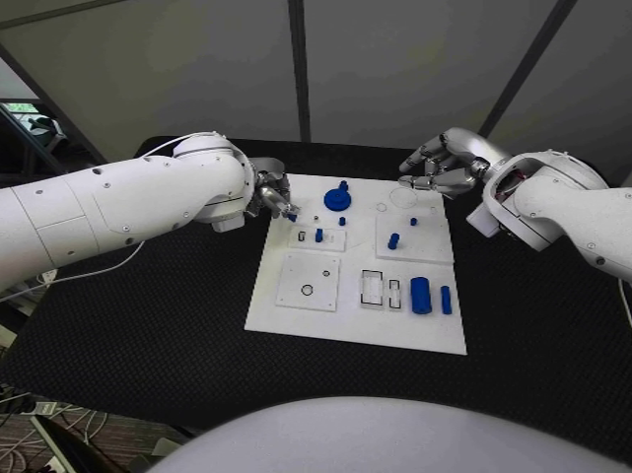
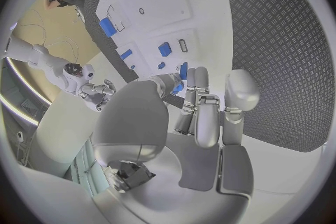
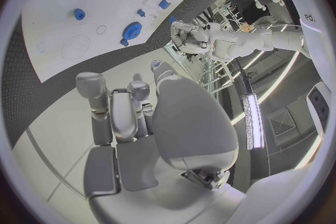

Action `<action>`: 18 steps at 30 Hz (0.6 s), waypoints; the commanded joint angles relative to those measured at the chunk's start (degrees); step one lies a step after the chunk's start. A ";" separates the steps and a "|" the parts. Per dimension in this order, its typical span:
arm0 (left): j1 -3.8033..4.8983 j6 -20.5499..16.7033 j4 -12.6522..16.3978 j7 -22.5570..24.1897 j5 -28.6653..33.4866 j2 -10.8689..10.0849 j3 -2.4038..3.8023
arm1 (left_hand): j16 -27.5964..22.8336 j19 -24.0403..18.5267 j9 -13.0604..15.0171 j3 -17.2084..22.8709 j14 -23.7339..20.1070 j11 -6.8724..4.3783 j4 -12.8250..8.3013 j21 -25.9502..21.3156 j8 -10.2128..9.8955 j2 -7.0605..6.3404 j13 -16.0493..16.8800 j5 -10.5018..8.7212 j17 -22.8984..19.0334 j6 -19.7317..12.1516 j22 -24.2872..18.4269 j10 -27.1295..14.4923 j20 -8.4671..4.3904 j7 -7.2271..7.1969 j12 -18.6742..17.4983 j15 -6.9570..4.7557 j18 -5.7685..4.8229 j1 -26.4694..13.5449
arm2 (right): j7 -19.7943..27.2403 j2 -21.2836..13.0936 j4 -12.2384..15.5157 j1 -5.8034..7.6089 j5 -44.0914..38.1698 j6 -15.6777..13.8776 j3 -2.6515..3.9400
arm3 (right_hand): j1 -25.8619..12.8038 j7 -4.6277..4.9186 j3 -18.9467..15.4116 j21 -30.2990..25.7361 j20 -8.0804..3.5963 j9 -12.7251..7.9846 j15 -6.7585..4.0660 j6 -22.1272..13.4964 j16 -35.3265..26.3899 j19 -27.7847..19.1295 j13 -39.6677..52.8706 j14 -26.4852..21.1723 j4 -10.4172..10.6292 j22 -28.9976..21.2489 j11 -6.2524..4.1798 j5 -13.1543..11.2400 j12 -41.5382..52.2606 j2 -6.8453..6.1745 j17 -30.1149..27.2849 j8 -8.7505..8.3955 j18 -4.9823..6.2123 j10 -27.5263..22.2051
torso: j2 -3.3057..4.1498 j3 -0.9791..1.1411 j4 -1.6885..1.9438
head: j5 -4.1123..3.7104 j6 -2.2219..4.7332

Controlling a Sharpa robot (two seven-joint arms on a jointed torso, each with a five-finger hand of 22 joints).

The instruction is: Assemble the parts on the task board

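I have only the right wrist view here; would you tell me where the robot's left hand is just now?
Observer: In the head view the left hand is at the far left edge of the white task board, beside the blue gear-shaped part.
Operator: Thank you. Is it holding anything?
Observer: A small blue piece sits right at its fingertips, but I cannot tell whether it is pinched.
Operator: And where is my right hand relative to the board?
Observer: The right hand is at the board's far right corner, with nothing in it.
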 commanded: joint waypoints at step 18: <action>-0.47 -0.45 0.78 -3.92 -0.17 1.90 -1.46 | 0.56 1.35 0.54 9.64 2.15 -4.09 -9.00 2.95 0.56 -1.01 0.04 3.14 5.50 0.89 8.24 4.94 -0.22 -0.41 0.22 -0.65 -2.20 -2.19 | 0.16 0.03 0.12 0.09 0.09 -0.55 0.04 | 0.05 -0.17 0.37 -0.26 -0.15 -0.06 -0.39 -0.22 -0.17 -0.28 0.10 1.83 0.08 -0.05 -0.05 0.24 -0.04 0.18 0.07 0.32 0.71 -0.45 | -0.02 -0.09 0.13 | -0.51 -0.02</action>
